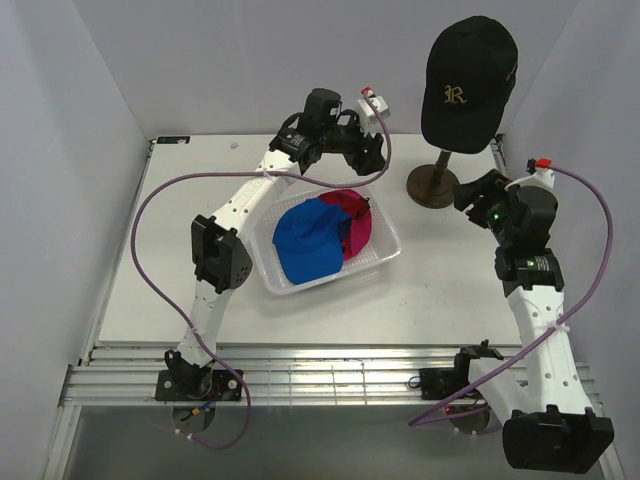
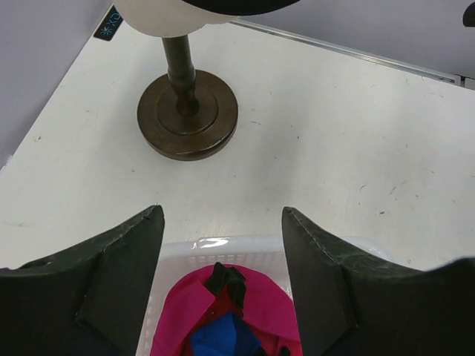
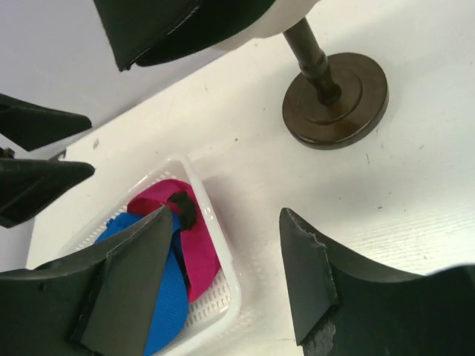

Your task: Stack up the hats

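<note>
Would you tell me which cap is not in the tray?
The black cap, on the stand; the blue cap and magenta cap lie in the tray.

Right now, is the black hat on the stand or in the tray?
On the stand. The black hat sits atop it, outside the tray.

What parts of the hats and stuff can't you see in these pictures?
- Left wrist view: the top edge cuts off the mannequin head.
- Top view: the black hat covers that head.
- Top view: the blue hat covers most of the magenta-red hat; anything beneath them in the tray is hidden.
</note>
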`<move>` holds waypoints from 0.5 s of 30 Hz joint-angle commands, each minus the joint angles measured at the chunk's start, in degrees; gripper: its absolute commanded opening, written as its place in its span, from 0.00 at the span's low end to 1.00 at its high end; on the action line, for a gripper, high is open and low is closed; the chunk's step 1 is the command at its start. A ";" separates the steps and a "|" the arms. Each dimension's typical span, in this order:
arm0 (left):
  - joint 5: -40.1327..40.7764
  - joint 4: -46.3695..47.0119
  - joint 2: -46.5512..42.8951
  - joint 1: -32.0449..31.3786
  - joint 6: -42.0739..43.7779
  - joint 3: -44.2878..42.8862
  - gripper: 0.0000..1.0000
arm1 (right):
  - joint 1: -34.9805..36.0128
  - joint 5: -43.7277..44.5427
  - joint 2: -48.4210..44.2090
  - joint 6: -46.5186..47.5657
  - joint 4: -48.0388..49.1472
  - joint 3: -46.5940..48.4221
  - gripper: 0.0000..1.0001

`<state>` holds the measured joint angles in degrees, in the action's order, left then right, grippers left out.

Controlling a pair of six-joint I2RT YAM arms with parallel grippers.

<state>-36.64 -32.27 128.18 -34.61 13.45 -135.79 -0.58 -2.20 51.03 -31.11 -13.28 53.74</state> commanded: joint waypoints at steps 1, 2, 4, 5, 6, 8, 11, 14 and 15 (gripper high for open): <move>-2.29 4.50 -1.88 -0.63 -1.14 -0.71 0.75 | -3.89 -8.67 -2.42 -4.04 18.44 -3.97 0.65; -2.21 4.59 -1.79 -0.63 -1.24 -0.71 0.75 | -6.43 -13.49 -1.73 -5.26 21.25 -4.51 0.66; -1.94 4.59 -1.71 -0.63 -1.50 -0.36 0.75 | -9.16 -18.08 -1.45 -6.85 24.86 -6.52 0.66; -1.85 4.50 -1.62 -0.72 -1.59 -0.27 0.75 | -12.13 -20.98 -1.89 -8.16 26.18 -7.15 0.66; -2.03 4.59 -1.53 -0.63 -1.67 -0.09 0.75 | -13.73 -22.22 -2.24 -8.70 27.50 -7.59 0.66; -2.64 4.67 -1.18 -0.72 -1.85 -0.27 0.75 | -19.07 -27.30 -2.60 -9.49 27.60 -8.47 0.66; -3.00 4.67 -0.74 -0.90 -1.85 -1.32 0.76 | -28.38 -38.09 -1.29 -15.09 33.64 -11.44 0.66; -2.38 5.46 0.14 -1.51 -1.50 -1.85 0.76 | -35.60 -48.21 2.49 -28.00 52.96 -14.88 0.66; -2.21 5.64 0.58 -1.60 -1.50 -2.37 0.76 | -36.15 -49.73 4.07 -32.21 56.92 -14.54 0.68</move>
<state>-37.95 -28.01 129.05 -35.35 12.14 -135.81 -33.28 -38.22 51.86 -49.84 23.64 40.32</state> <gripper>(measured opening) 0.758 0.671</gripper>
